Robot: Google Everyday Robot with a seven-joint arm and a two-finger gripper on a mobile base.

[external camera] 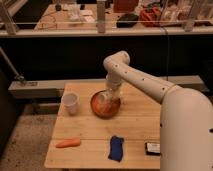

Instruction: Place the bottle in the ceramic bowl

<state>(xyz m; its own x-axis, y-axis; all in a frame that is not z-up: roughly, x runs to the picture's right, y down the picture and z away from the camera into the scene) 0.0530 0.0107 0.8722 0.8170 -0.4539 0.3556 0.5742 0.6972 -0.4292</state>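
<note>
Past the carrot (pixel 68 143) and blue cloth (pixel 116 148) on the worktop (pixel 135 122), the tool (pixel 113 95) hangs over the ceramic bowl (pixel 96 108), the bottle (pixel 107 98) seemingly at its tip, its grip impossible to tell: lower inside the rim before you release.

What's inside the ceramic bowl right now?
The gripper hangs above the ceramic bowl, with a pale shape, probably the bottle, at its tip. The gripper covers whether the bottle rests on the bowl's bottom.
</note>
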